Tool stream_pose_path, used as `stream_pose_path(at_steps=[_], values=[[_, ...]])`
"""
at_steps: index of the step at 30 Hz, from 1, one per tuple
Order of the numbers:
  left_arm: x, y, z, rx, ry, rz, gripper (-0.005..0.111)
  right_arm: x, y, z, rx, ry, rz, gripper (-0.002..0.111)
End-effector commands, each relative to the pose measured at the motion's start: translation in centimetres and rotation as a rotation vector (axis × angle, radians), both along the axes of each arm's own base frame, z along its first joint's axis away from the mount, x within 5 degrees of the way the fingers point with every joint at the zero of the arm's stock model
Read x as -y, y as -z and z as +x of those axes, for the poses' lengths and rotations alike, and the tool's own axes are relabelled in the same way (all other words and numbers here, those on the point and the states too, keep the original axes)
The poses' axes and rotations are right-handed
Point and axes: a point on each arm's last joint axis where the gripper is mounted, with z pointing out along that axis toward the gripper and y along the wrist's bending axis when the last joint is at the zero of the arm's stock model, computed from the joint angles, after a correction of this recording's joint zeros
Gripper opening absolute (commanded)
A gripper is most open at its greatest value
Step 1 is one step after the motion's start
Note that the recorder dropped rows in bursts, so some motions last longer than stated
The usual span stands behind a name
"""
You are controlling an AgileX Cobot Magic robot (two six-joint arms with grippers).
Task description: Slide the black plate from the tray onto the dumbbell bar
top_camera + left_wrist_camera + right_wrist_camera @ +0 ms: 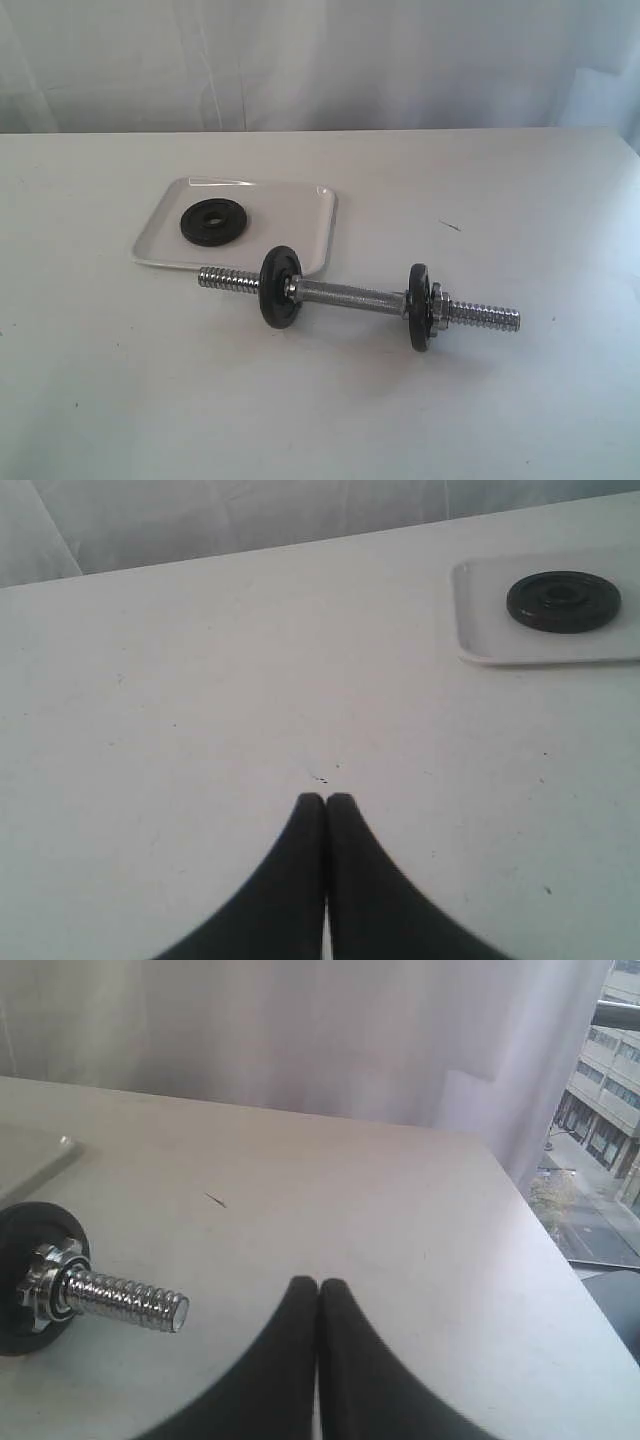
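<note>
See the black plate (pixel 213 221) lying flat inside the tray (pixel 290 225), hole up, untouched. Find the dumbbell bar (pixel 350 297) just off the tray's long edge, bare threaded end nearest the tray. Note the left fingers (pixel 300 860) pressed together, empty, over bare worktop (pixel 100 380) well apart from the tray. Note the right fingers (pixel 345 1350) likewise together, past the bar's end farthest from the tray. Expect trouble pinching so flat a disc: likely to skid or drag the tray along. Watch for the hole snagging on threads, and for an unsteadied bar rolling.

Flat black plate (pixel 216 222) in white tray (pixel 292 226), chrome dumbbell bar (pixel 345 297) just beside.
</note>
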Motion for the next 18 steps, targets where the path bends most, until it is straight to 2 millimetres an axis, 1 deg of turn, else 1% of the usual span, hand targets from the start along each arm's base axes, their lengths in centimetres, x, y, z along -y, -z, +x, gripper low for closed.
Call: stream_pose_path(at_steps=[1, 10, 18], values=[[0.04, 0.04, -0.01, 0.005, 0.003, -0.010, 0.000, -0.01, 0.08, -0.01, 0.007, -0.001, 0.006, 0.000], [0.04, 0.04, -0.01, 0.005, 0.003, -0.010, 0.000, -0.01, 0.08, -0.01, 0.007, -0.001, 0.006, 0.000], [0.04, 0.00, 0.00, 0.010, 0.003, -0.010, 0.000, -0.01, -0.35, 0.04, 0.055, -0.001, 0.007, 0.000]])
